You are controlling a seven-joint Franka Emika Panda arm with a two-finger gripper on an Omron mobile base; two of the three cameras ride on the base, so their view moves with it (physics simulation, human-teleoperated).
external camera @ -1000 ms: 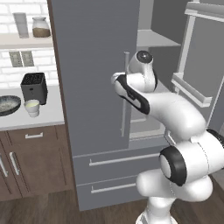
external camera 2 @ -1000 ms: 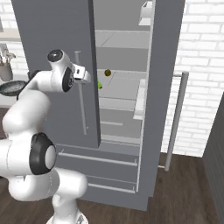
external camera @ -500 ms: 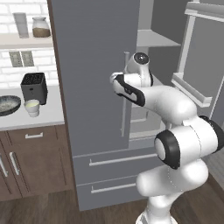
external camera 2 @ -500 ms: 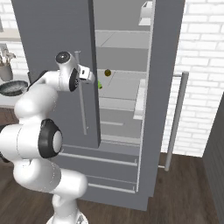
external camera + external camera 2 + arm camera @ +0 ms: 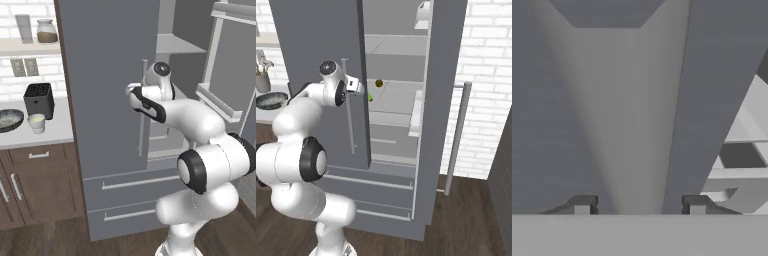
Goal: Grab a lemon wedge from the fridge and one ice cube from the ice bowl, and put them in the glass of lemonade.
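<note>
- Since the earlier frame the arm has folded closer to the fridge [image 5: 110,90], its wrist now at the left door's handle [image 5: 349,110].
- Centre of the right base view: the lemon wedge [image 5: 370,97] lies on a fridge shelf, behind the door's edge.
- Spread wide, the gripper [image 5: 639,205] holds nothing; the grey handle runs between its tips.
- Left of the left base view: the glass of lemonade [image 5: 36,123] stands on the counter [image 5: 55,131] just beside the ice bowl [image 5: 9,120].
</note>
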